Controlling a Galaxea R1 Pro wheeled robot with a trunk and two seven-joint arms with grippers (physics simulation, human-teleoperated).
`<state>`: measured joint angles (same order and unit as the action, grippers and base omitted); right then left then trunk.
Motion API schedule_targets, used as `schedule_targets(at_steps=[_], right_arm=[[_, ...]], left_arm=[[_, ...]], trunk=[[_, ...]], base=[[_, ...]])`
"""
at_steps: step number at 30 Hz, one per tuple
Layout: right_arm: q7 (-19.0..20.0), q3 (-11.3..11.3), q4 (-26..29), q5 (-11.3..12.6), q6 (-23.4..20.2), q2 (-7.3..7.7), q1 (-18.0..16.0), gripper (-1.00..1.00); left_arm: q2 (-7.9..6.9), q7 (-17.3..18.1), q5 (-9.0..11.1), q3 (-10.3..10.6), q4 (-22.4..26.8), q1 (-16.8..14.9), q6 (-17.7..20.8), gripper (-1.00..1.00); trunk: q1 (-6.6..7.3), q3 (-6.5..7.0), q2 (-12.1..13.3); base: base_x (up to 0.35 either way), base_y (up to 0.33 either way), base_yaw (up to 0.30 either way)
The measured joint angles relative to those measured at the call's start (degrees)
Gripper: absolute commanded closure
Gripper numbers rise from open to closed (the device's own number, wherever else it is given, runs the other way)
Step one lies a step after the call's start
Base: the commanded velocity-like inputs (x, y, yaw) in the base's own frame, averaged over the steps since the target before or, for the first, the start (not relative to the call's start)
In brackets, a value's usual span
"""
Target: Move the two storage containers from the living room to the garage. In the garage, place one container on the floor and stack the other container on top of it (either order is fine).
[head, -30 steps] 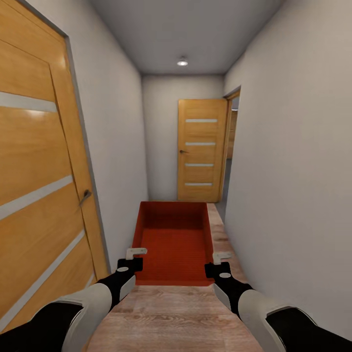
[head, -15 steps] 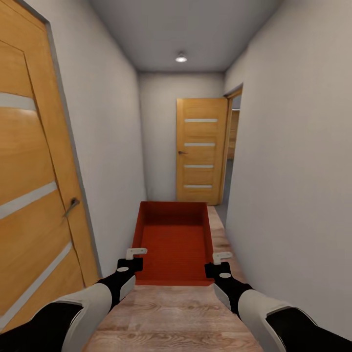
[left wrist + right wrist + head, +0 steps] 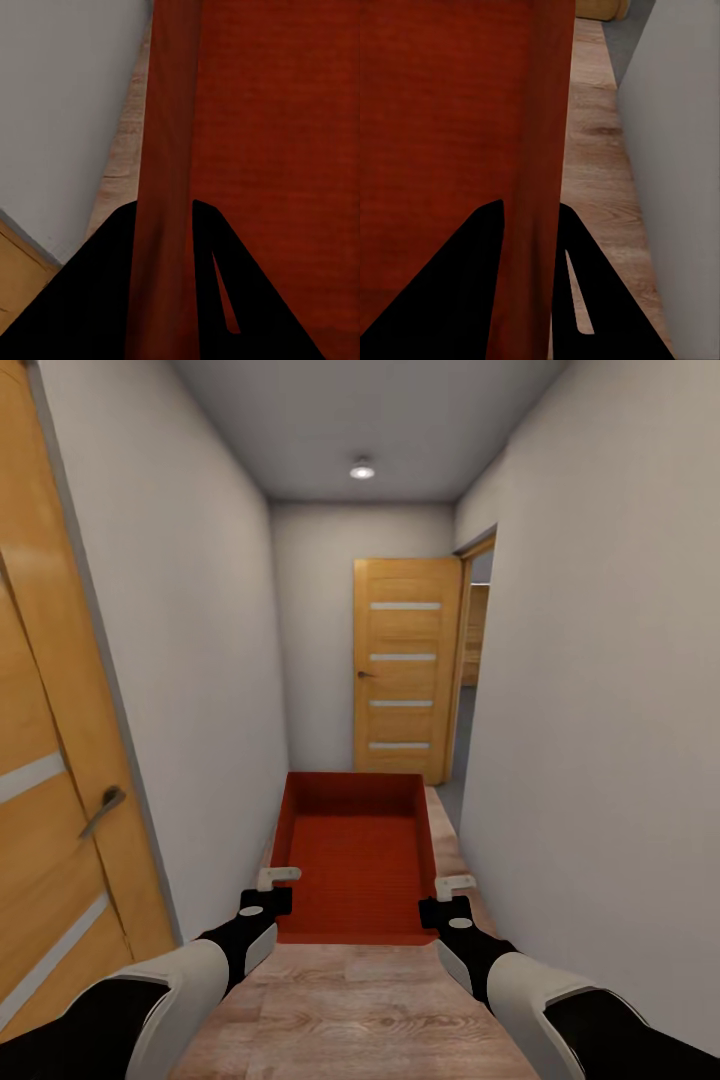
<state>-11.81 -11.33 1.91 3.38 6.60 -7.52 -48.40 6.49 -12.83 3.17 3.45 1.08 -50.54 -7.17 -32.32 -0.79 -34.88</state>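
A: Where is the storage container [image 3: 352, 860] seen?

B: It is carried level above the pale wood-plank floor [image 3: 360, 1010] of a narrow corridor, straight ahead of the robot, with its open top and textured orange-red bottom exposed. Its far end is pointed toward the wooden door [image 3: 405, 665] at the corridor's end.

A: How is it held?

B: It is gripped on both long walls near its closer end. The left gripper [image 3: 277, 877] is clamped over the container's left wall, and the right gripper [image 3: 455, 883] over its right wall.

A: What is shown of the fingers?

B: In the left wrist view, the dark fingers [image 3: 105, 292] are pressed against either side of the thin wall of the container [image 3: 277, 150], so the wall is pinched between them. The same is seen in the right wrist view, where the fingers [image 3: 457, 292] are closed on the other wall of the container [image 3: 450, 112] (the wall runs upright between them in both views).

A: What else is placed around the container?

B: A grey-white wall [image 3: 600, 710] is found just beside its right side, with bare floor planks between. A second wooden door [image 3: 50, 760] with a lever handle [image 3: 102, 808] is seen well to the container's left, and a ceiling light [image 3: 362, 471] is lit above the far door.
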Motion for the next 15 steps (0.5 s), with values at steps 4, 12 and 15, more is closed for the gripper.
schedule_targets(at_steps=[4, 12, 15], right_arm=[[0.0, 0.0, 0.0, 0.0, -0.1, 0.00, 0.0, 1.00], [0.0, 0.0, 0.0, 0.0, -0.1, 0.00, 0.0, 1.00], [0.0, 0.0, 0.0, 0.0, -0.1, 0.00, 0.0, 1.00]], left_arm=[[0.00, 0.0, 0.0, 0.0, 0.0, 0.0, 0.1, 1.00], [0.00, 0.0, 0.0, 0.0, 0.0, 0.0, 0.0, 1.00], [0.00, 0.0, 0.0, 0.0, 0.0, 0.0, 0.0, 1.00]], trunk=[[0.00, 0.00, 0.0], [0.00, 0.00, 0.0], [0.00, 0.00, 0.0]], base=[[0.323, 0.000, 0.000], [0.323, 0.000, 0.000], [0.323, 0.000, 0.000]])
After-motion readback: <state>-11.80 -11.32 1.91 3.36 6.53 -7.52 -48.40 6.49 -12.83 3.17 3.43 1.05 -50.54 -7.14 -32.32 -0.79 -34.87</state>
